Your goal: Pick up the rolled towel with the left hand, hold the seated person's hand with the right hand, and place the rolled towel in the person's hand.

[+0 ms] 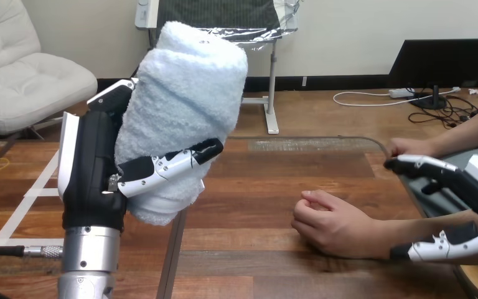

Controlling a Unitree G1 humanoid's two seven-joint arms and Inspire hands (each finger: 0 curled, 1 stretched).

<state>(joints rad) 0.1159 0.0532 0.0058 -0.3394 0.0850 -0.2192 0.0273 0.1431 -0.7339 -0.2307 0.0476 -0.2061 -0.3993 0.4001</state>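
Rolled towel (187, 93): pale blue, upright, raised clear of the counter (274, 249) at the view's left.
Left hand (93, 168): curled round the towel's lower half, gripping it.
Person's near hand (330, 224): loose fist resting on the counter, right of centre, well apart from the towel.
Right hand (473, 187): fingers straight, thumb spread wide, the person's forearm between them; contact cannot be told.
Person's far hand (411, 147): at the counter's right edge, just behind the right hand's fingertips.

Rolled towel (183, 106) in left hand (93, 180); person's hand (330, 224) rightward on table (267, 180)
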